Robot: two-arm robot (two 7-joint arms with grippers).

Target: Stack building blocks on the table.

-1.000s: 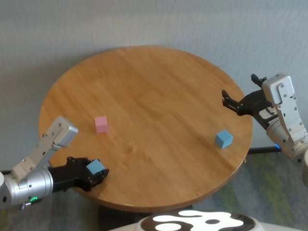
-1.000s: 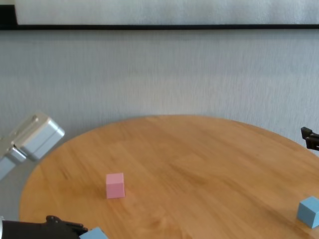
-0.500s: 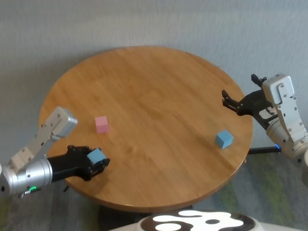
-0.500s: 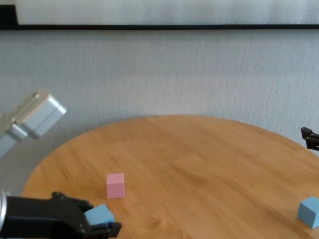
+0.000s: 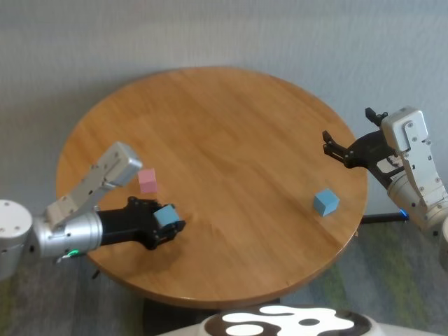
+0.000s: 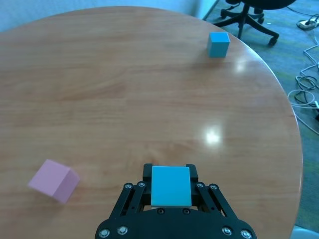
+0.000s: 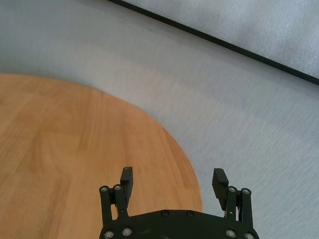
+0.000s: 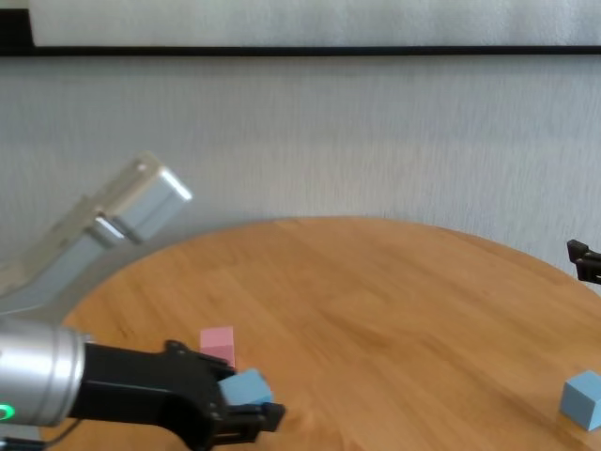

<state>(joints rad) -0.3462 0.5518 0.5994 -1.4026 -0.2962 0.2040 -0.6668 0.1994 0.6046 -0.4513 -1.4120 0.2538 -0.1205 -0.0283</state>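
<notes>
My left gripper (image 5: 168, 222) is shut on a light blue block (image 5: 166, 215), held above the round wooden table (image 5: 231, 126) near its front left; the block also shows in the left wrist view (image 6: 171, 185) and chest view (image 8: 246, 387). The pink block (image 5: 147, 180) sits on the table just behind and left of the gripper, partly behind my left arm; it also shows in the left wrist view (image 6: 54, 180) and chest view (image 8: 217, 343). The second light blue block (image 5: 325, 202) rests near the right edge. My right gripper (image 5: 334, 148) is open and empty above the table's right edge.
An office chair base (image 6: 246, 20) and cables (image 6: 309, 94) lie on the floor beyond the table in the left wrist view. A grey wall (image 8: 310, 141) stands behind the table.
My left gripper, holding the light blue block, has lifted and moved right and inward over the table toward the pink block. The right arm has not moved.
</notes>
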